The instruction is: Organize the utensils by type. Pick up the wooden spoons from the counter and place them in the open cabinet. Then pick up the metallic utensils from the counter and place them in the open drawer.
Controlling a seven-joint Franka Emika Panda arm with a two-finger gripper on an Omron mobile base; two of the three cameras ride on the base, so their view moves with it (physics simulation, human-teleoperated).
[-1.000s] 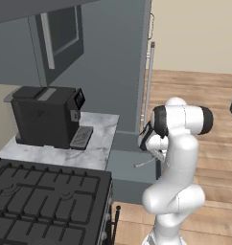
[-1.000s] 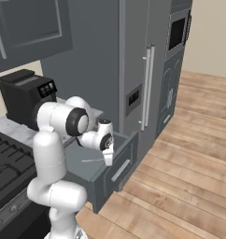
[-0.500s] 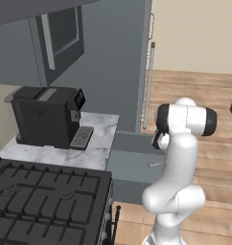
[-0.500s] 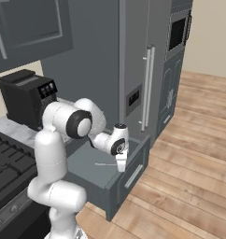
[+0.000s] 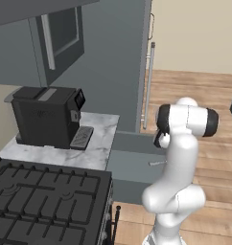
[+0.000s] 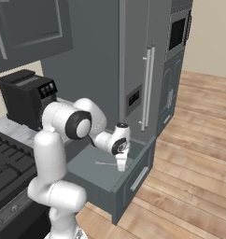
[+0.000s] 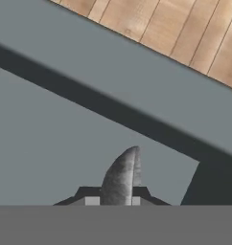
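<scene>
My gripper (image 6: 121, 164) hangs low inside the open drawer (image 6: 87, 164), near its front wall, shut on a small silver-grey metal spoon (image 7: 122, 174). The spoon lies crosswise in the fingers of the gripper (image 7: 113, 199), its bowl toward the drawer's front wall. Its thin metal handle shows just left of the hand. It appears again beside the arm. The marble counter (image 5: 101, 139) carries no utensils that I can see. The wooden spoons are out of view.
A black coffee machine (image 5: 46, 117) stands on the counter, with a black stove (image 5: 46, 201) in front of it. The tall dark grey cabinet (image 6: 133, 56) with a long silver bar handle (image 5: 147, 86) rises behind the drawer. Wooden floor (image 6: 189, 186) lies to the right.
The arm has stretched out and carried the gripper with its spoon from near the counter edge across the drawer toward its front, and lower.
</scene>
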